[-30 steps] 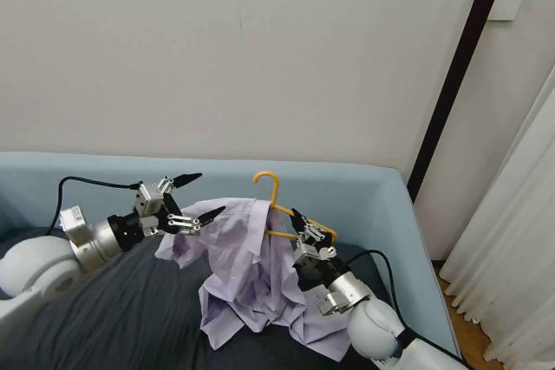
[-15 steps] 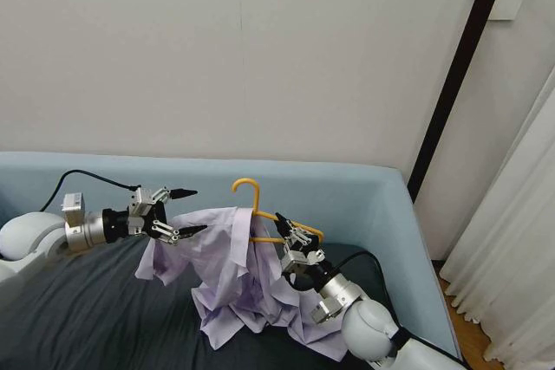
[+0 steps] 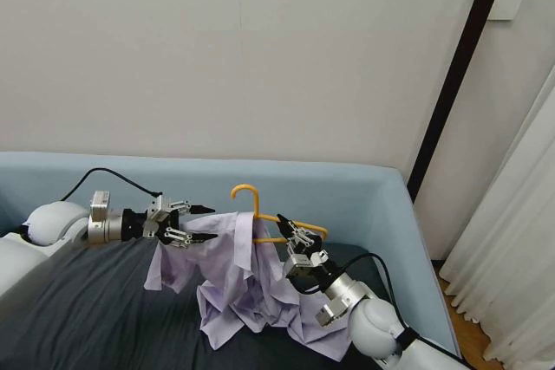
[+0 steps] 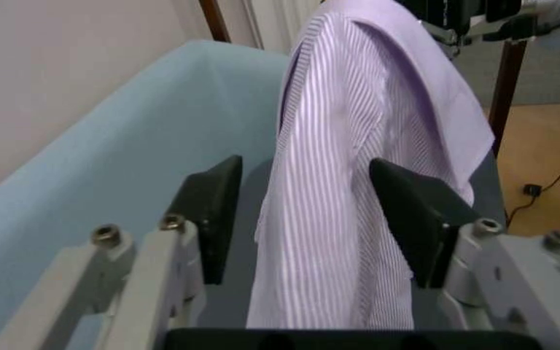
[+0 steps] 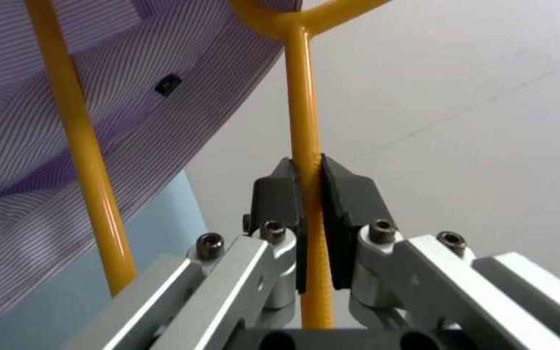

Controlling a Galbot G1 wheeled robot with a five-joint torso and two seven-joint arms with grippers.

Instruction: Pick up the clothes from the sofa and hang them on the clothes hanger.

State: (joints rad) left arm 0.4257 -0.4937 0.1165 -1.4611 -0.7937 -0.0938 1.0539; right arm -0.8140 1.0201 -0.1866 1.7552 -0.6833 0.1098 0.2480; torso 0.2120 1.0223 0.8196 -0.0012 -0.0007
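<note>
L gripper [image 3: 206, 223] spread wide astride purple shirt [image 3: 230, 266], gripping nothing — cloth's soft, light, prob slippy, so take a thick fold nr collar — shirt half-draped on orange hanger [image 3: 245, 194] over sofa [image 3: 373, 205], R gripper [image 3: 295, 233] clamped on its bar.

The shirt [image 3: 230, 275] is pale lilac with fine darker-purple pinstripes. The hanger [image 3: 245, 190] is orange-yellow. The sofa [image 3: 364, 205] is light blue, its seat cushion [image 3: 87, 309] charcoal grey. My left claw [image 3: 211, 222] and my right claw [image 3: 290, 233] are both bare silver metal with black pads [image 4: 411, 211].
</note>
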